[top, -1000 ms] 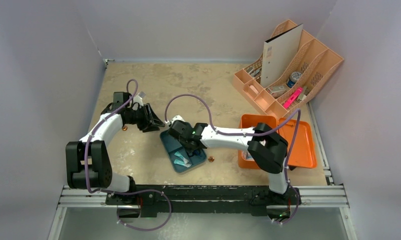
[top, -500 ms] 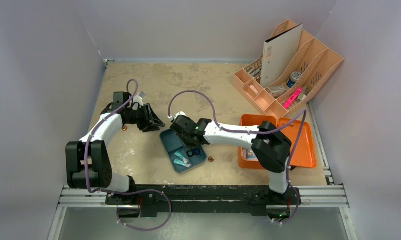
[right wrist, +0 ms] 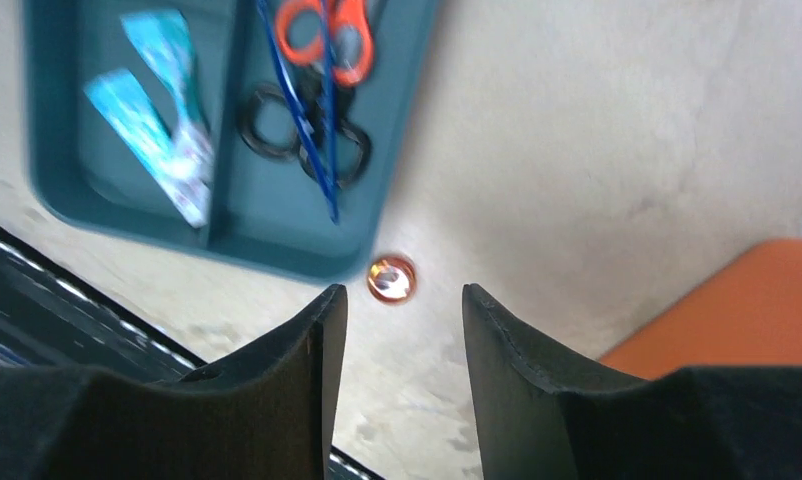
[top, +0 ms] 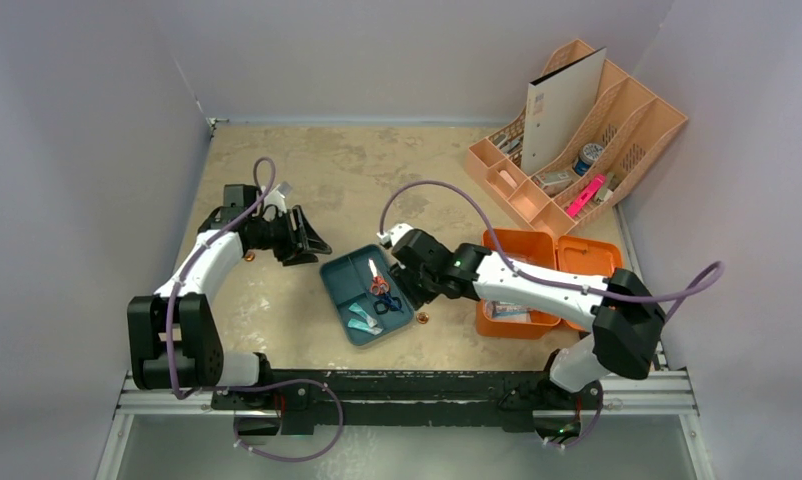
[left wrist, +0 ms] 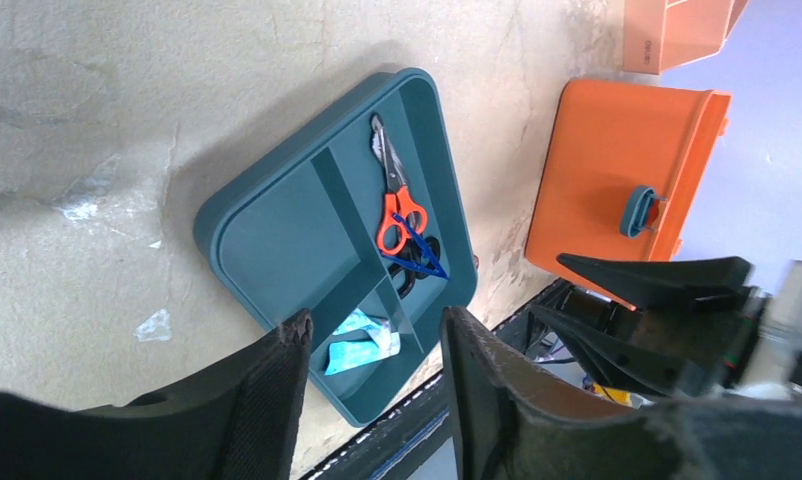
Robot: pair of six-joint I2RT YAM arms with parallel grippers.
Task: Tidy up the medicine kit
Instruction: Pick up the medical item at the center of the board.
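While its two black fingers stand partly apart with nothing between them, the right tool (top: 415, 290) hangs over the bare desk (top: 377, 170), just off the right side of the dark teal shallow plastic tray (top: 339, 282). A small round copper disc (right wrist: 391, 279) lies on the desk below the gap. The bright orange rectangular plastic medicine kit (top: 552, 285) lies open to this tool's right, near the desk's right edge, and its long axis runs left to right. The right arm reaches across it and is plainly the nearer one. Beyond the tray's far left corner, the left tool (top: 315, 243) is likewise parted and empty, well apart from the kit.
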